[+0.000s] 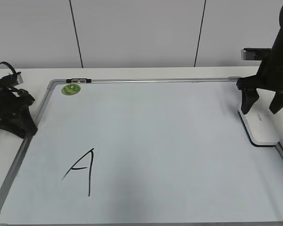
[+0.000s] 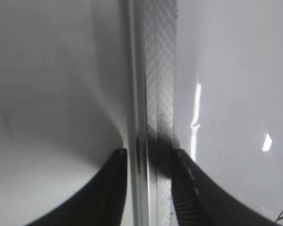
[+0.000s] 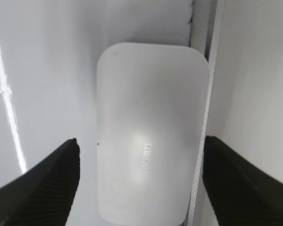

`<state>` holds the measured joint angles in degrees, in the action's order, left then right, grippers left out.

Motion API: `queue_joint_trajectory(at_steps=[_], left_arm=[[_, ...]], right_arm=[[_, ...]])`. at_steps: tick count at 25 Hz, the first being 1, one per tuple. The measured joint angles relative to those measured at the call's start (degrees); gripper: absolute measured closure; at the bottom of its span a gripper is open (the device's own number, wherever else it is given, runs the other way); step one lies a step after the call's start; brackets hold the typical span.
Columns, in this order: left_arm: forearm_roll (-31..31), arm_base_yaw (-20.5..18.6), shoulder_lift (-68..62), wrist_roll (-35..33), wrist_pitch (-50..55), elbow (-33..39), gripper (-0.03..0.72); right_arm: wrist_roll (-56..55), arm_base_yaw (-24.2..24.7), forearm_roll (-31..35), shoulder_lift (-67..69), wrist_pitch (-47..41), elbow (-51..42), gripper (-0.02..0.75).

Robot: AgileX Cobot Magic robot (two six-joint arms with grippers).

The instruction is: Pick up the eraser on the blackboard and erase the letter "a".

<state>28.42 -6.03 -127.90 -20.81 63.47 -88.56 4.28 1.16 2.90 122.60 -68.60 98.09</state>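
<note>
The white eraser point(image 1: 260, 128) lies flat on the blackboard point(image 1: 170, 141) against its right frame. It fills the right wrist view point(image 3: 151, 127), with grey lettering on top. My right gripper point(image 1: 260, 111) is open, one finger on each side of the eraser and just above it point(image 3: 140, 143). A large angular capital "A" point(image 1: 82, 170) is drawn at the board's lower left. No small cursive "a" shows in any view. My left gripper point(image 1: 27, 128) rests at the board's left edge, its fingers a little apart and straddling the metal frame point(image 2: 150, 155), holding nothing.
A round green sticker point(image 1: 70, 89) sits at the board's top left corner, next to a dark clip point(image 1: 79, 81) on the frame. The grey frame strip point(image 2: 155, 70) runs up the left wrist view. A white table and a panelled wall lie behind the board.
</note>
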Motion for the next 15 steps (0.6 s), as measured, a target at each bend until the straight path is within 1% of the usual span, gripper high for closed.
queue_joint_trajectory(at_steps=[4,7,10,12,15], left_arm=[[0.0,0.0,-0.38,0.26,1.69,-2.2,0.287],[0.0,0.0,-0.38,0.97,4.05,-5.95,0.21],[-0.11,0.0,0.95,2.49,4.6,-8.94,0.19],[-0.88,0.14,3.34,3.21,4.73,-9.43,0.187],[-4.55,1.13,8.19,4.94,5.24,-9.65,0.185]], right_arm=[[0.73,0.0,0.0,-1.69,-0.69,0.37,0.137],[0.98,0.0,0.0,-3.86,-0.87,0.49,0.137],[1.1,0.0,0.0,-6.83,-1.04,0.61,0.139],[1.24,0.0,0.35,-8.8,-1.13,0.54,0.144],[1.38,-0.59,0.49,-12.14,-1.24,0.54,0.146]])
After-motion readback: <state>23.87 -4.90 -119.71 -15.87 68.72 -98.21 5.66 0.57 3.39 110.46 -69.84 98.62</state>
